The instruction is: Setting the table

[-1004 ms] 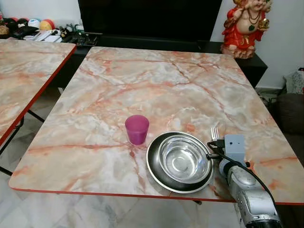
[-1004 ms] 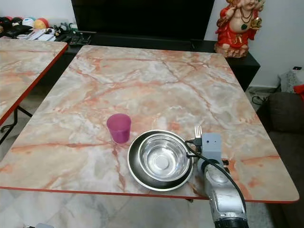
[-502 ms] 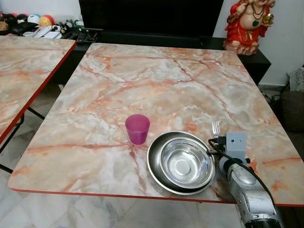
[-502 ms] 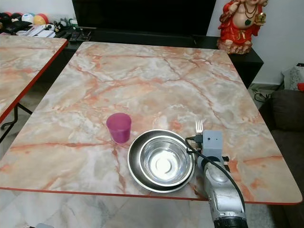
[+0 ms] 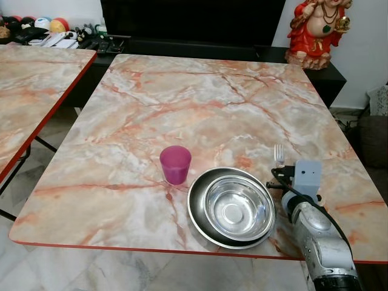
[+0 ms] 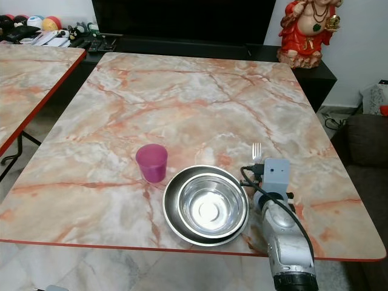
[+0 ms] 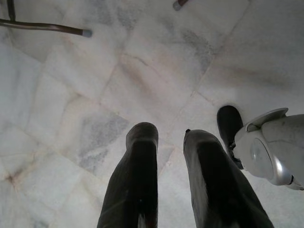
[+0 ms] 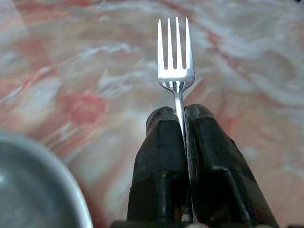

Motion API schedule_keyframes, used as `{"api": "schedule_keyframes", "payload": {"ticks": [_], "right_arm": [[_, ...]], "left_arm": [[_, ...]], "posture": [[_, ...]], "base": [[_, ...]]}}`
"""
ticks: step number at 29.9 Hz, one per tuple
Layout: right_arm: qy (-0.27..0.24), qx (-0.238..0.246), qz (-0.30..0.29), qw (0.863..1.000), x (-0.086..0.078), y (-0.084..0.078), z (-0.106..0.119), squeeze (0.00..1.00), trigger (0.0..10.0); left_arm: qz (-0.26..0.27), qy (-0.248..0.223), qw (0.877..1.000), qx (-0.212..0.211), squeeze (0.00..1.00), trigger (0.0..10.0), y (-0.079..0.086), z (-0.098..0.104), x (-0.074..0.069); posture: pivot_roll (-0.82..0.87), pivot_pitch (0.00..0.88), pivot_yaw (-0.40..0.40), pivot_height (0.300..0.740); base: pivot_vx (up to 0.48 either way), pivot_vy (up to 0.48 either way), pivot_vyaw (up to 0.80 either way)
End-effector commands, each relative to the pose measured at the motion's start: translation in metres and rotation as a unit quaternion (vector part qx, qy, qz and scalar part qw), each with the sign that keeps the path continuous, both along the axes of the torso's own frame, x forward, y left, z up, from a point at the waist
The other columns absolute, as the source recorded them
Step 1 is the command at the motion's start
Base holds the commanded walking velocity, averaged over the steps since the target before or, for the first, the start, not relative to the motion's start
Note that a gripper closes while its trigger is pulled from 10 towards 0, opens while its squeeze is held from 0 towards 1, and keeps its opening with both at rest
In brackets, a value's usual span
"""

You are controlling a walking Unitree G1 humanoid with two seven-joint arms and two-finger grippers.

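Steel fork [image 8: 176, 61] clamped in the right gripper [image 8: 182, 114], jaws clenched on the handle, tines pointing away from the wrist. Right arm [image 5: 318, 239] reaches over the near right edge of the tabletop [image 5: 200, 103]; fork tines [image 5: 279, 153] show just past the wrist camera box, just right of the bowl [image 5: 236, 207]. Bowl sits inside a plate [image 5: 197, 209] near the front edge. Pink cup [image 5: 175, 164] upright, just left of the plate, slightly further back. Left gripper [image 7: 170, 137] hangs idle over the tiled floor [image 7: 71, 95], jaws apart with a narrow gap, holding nothing. Second tabletop [image 5: 30, 91] off to the left. Red figurine [image 5: 316, 30] on the dark cabinet beyond the far right corner.
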State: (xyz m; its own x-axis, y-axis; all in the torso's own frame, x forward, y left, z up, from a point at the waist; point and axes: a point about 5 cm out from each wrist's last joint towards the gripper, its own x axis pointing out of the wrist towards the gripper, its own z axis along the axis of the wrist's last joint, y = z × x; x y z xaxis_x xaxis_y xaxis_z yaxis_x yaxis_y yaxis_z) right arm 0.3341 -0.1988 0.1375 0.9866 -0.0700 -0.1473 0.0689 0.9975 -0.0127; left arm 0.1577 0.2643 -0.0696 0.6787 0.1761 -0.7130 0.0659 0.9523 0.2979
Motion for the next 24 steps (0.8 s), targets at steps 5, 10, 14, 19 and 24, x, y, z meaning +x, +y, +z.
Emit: {"api": "schedule_keyframes", "payload": {"ticks": [5,10,14,19,24], "right_arm": [[-0.024,-0.014,-0.028,0.999,0.001,-0.023,0.017,0.0,10.0],[0.007,-0.025,-0.023,0.999,0.0,-0.033,0.01,0.0,10.0],[0.035,-0.012,-0.004,0.999,-0.001,-0.033,0.002,0.0,10.0],[0.069,0.029,0.036,0.997,-0.002,-0.024,-0.013,0.0,10.0],[0.065,0.055,0.035,0.996,-0.001,-0.022,-0.013,0.0,10.0]], "left_arm": [[-0.001,0.026,1.0,0.006,0.0,10.0,0.002,-0.005,-0.012],[-0.001,0.026,1.0,0.005,0.0,10.0,0.001,-0.005,-0.012],[-0.001,0.026,1.0,0.004,0.0,10.0,0.001,-0.006,-0.012],[0.0,0.027,1.0,0.004,0.0,10.0,0.002,-0.005,-0.012],[0.002,0.026,1.0,0.005,0.0,10.0,0.004,-0.005,-0.012]], "posture": [[0.06,0.176,-0.035,0.74],[0.06,0.177,-0.035,0.74],[0.06,0.177,-0.033,0.74],[0.07,0.178,-0.033,0.74],[0.07,0.179,-0.031,0.74]], "base": [[0.0,0.0,0.0],[0.0,0.0,0.0],[0.0,0.0,0.0],[0.0,0.0,0.0],[0.0,0.0,0.0]]}}
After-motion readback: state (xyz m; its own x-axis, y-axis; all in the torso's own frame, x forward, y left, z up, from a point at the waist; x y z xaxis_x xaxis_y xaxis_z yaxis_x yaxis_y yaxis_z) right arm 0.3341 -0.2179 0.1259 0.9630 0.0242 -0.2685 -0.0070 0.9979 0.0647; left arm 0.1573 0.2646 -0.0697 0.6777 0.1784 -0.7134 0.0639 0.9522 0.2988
